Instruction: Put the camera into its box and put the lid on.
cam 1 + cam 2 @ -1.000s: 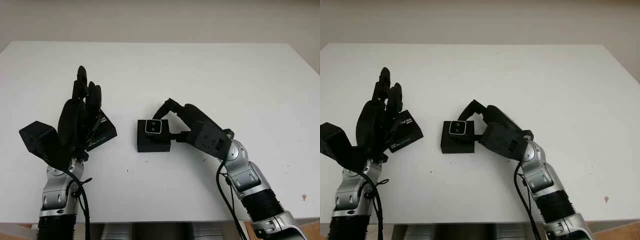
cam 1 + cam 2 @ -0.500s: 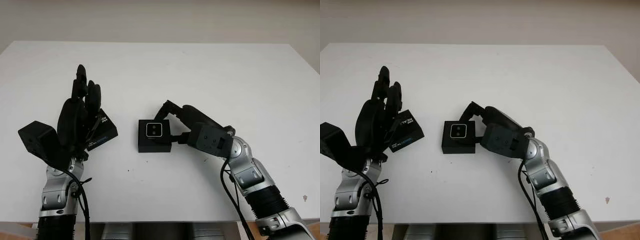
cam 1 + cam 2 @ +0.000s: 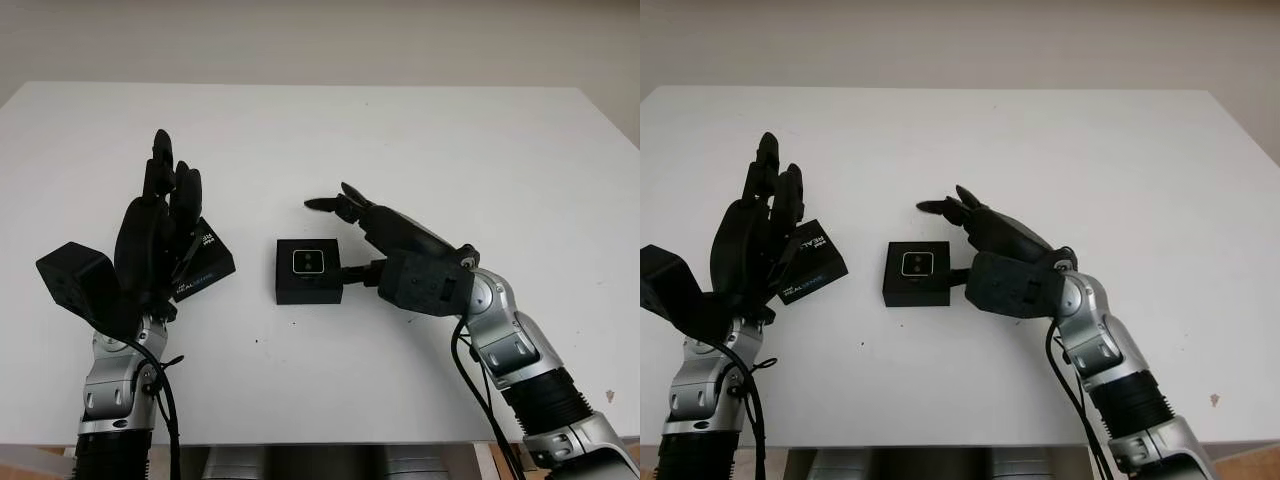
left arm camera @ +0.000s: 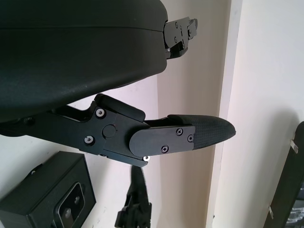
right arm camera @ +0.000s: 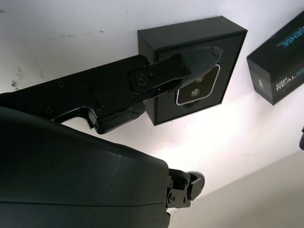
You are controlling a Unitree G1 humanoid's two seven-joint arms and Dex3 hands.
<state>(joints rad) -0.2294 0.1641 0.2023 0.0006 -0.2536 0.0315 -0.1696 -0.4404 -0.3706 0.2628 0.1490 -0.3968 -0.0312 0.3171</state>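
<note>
Released moments ago, the camera (image 3: 310,262) sits in its box (image 3: 309,285) mid-bench (image 3: 420,150) — right hand (image 3: 385,240) open beside it; left hand (image 3: 155,235) open by the lid (image 3: 203,262).

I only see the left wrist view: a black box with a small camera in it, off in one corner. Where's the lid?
Observer: The lid, lettered REAL, lies on the table to the left of the box, beside the left hand.
Operator: Is that hand gripping it?
Observer: No. The left hand is open and raised upright, holding nothing.
Operator: And the other hand?
Observer: The right hand is open, just right of the box, with nothing in it.
</note>
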